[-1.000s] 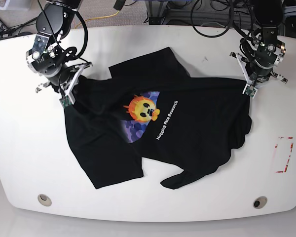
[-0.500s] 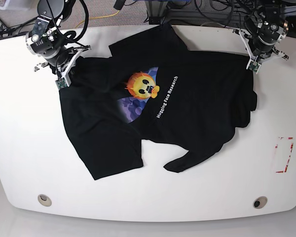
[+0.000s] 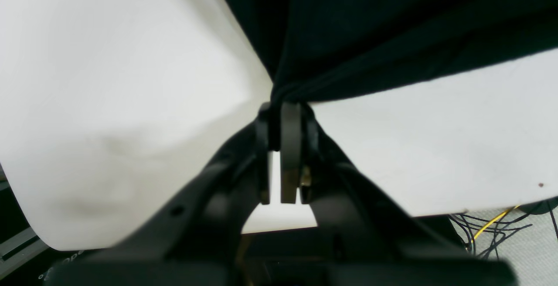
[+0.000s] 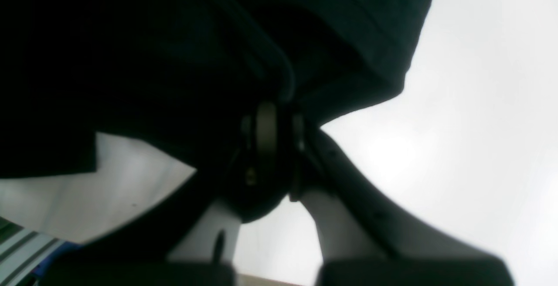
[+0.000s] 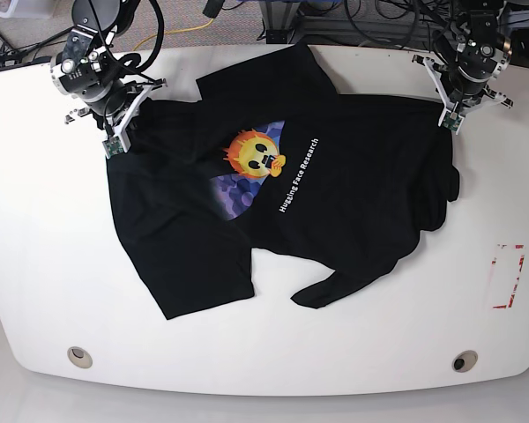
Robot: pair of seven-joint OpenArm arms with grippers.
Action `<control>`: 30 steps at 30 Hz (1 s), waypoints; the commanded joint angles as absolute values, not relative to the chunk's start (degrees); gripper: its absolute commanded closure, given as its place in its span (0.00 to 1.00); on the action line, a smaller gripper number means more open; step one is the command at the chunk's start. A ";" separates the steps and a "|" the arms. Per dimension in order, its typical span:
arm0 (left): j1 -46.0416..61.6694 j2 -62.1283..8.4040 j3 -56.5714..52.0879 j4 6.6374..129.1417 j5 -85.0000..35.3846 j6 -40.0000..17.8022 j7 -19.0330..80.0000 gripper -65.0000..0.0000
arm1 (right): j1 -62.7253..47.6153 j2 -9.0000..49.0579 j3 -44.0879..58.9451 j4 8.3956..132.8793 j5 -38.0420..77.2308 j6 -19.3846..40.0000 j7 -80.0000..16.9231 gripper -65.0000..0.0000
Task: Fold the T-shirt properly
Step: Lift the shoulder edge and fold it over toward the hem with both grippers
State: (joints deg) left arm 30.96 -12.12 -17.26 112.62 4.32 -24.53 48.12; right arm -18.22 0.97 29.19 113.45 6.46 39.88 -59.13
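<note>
I see the black T-shirt (image 5: 291, 203) spread print-up across the middle of the white table (image 5: 44, 264), its orange face and white lettering near the centre of the frame. My left claw (image 5: 450, 121), at the upper right, is clamped on a bunched edge of the shirt. My right claw (image 5: 115, 141), at the upper left, is pinching the opposite edge.
</note>
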 commanded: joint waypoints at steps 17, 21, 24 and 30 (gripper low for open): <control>14.99 -8.92 -17.80 114.77 5.05 -24.22 47.78 1.00 | -3.30 3.38 28.44 113.36 6.55 39.25 -58.42 1.00; 9.10 -8.57 -17.54 114.77 5.05 -24.13 47.78 1.00 | 2.15 5.76 28.00 113.01 6.55 39.08 -58.42 1.00; 4.88 -8.48 -17.45 114.68 5.05 -24.13 47.78 1.00 | 5.93 6.73 28.00 111.52 6.55 39.08 -58.51 1.00; -2.24 -8.66 -13.23 114.68 5.05 -24.04 47.87 1.00 | 13.32 10.95 28.00 108.53 6.55 39.34 -58.51 1.00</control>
State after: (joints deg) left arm -0.47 -8.12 -13.47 113.62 5.06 -24.56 48.77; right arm 10.92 9.04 27.75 108.51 6.50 39.53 -59.70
